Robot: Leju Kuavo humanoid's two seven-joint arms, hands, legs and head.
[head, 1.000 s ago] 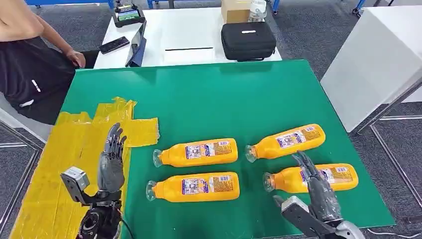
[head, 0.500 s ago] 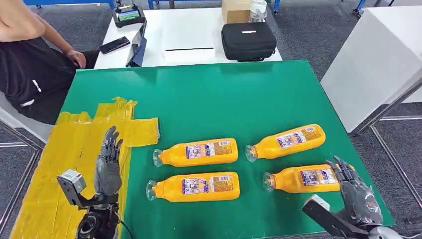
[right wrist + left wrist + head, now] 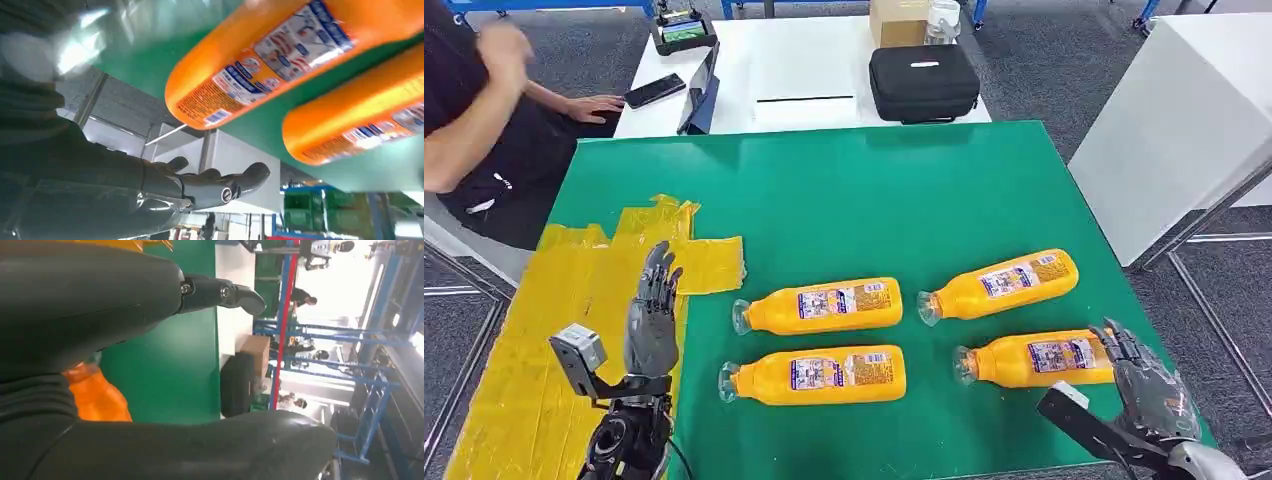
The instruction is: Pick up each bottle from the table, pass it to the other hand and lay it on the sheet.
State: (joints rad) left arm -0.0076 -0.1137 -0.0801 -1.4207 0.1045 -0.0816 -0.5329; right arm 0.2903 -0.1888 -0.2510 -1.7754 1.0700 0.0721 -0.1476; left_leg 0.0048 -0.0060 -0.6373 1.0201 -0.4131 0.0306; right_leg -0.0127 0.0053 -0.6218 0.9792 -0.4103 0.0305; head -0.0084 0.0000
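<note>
Several orange bottles lie on their sides on the green table (image 3: 874, 200), necks pointing left. The near right bottle (image 3: 1036, 358) has my right hand (image 3: 1149, 388) just past its base end, fingers spread, holding nothing. In the right wrist view that hand (image 3: 125, 180) is open beside two bottle bases (image 3: 280, 60) (image 3: 360, 120). My left hand (image 3: 650, 318) stands upright and open over the right edge of the yellow sheet (image 3: 554, 300), left of the near left bottle (image 3: 819, 375). The left wrist view shows the open hand (image 3: 100, 300) and an orange bottle (image 3: 97, 397).
A person (image 3: 484, 130) sits at the far left corner with a hand on the white table (image 3: 804, 70), which carries a phone (image 3: 653, 90), a black case (image 3: 922, 82) and a cardboard box (image 3: 896, 20). Another white table (image 3: 1184, 110) stands to the right.
My right hand has moved from above the near right bottle to the right, past its base end. My left hand has barely shifted. The person has raised an arm.
</note>
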